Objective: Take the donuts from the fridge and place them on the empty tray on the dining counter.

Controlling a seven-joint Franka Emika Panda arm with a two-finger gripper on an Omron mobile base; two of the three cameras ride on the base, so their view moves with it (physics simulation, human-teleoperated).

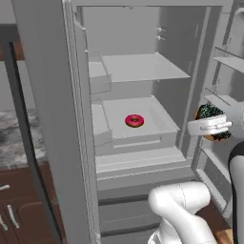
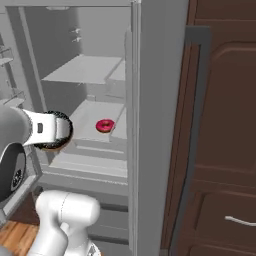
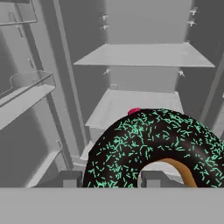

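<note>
The fridge (image 1: 143, 71) stands open before me, grey inside, with bare shelves stacked up its back wall and brown cabinets to either side of it. My gripper (image 1: 212, 125) is clenched on the chocolate donut (image 3: 153, 140), out in front of the shelves and off to the right in the left base view, beside the door bins. The donut stands on edge rather than flat: in the hand view its ring rises as an arch, the dark frosting with pale green sprinkles facing the camera and the hole low down, where a strip of tan dough shows. A ring has no real long axis; its flat face is roughly upright. Its lower part is cut off at the bottom of the hand view, and my fingers cover much of it in both base views, so I cannot tell just where the pads press. The red donut (image 1: 134, 120) lies flat on the middle shelf (image 1: 157, 119), hole upward, well apart from the gripper. In the hand view just a red sliver of it (image 3: 134, 111) peeps above the chocolate one. The open left door (image 1: 52, 119) hides the fridge's left side.
</note>
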